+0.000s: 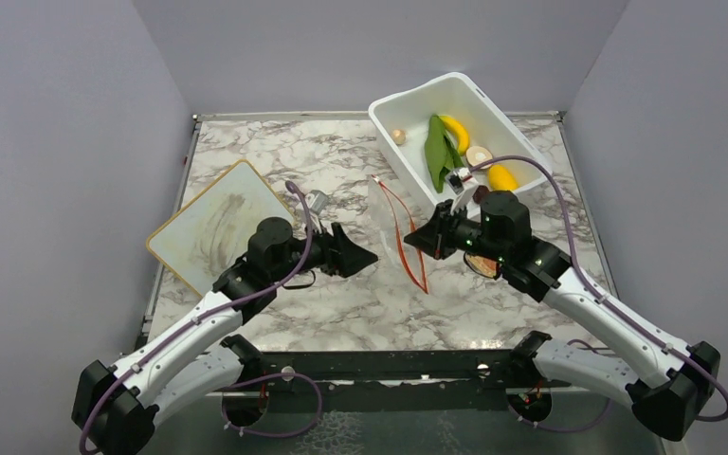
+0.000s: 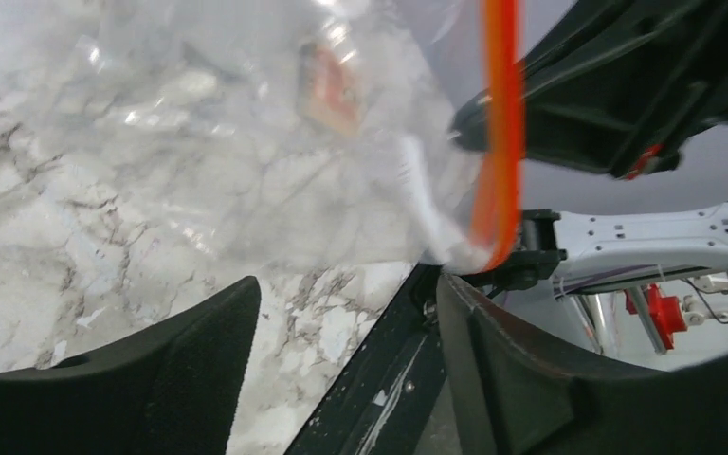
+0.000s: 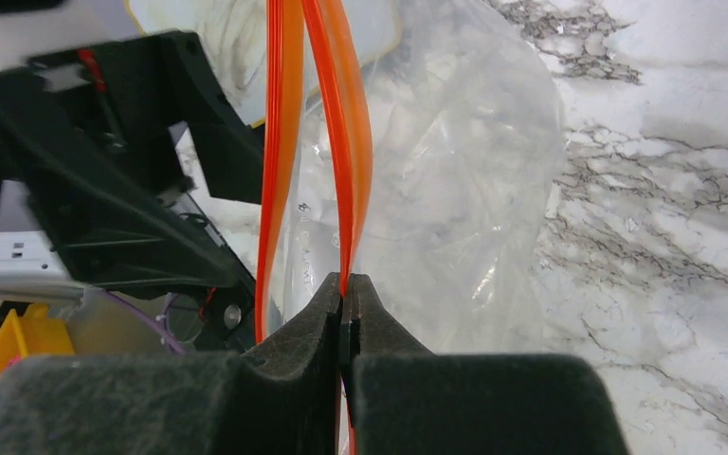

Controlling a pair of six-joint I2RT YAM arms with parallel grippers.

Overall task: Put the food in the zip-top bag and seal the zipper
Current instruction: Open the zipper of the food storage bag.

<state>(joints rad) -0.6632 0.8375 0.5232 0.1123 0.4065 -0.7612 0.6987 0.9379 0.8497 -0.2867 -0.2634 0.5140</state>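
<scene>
Right claw [image 3: 344,301]: is pinching the zipper [image 3: 353,142].
Left claw [image 2: 346,289]: is gaping empty beside bag [image 2: 199,142].
Tub [image 1: 415,95]: is holding banana [image 1: 455,133] behind.

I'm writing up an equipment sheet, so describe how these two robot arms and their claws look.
Left arm and right arm match: white shells, black joints and bases, a thin purple cable looping along each. Left claw and right claw are black, two wedge-shaped fingers with dark textured pads.
</scene>
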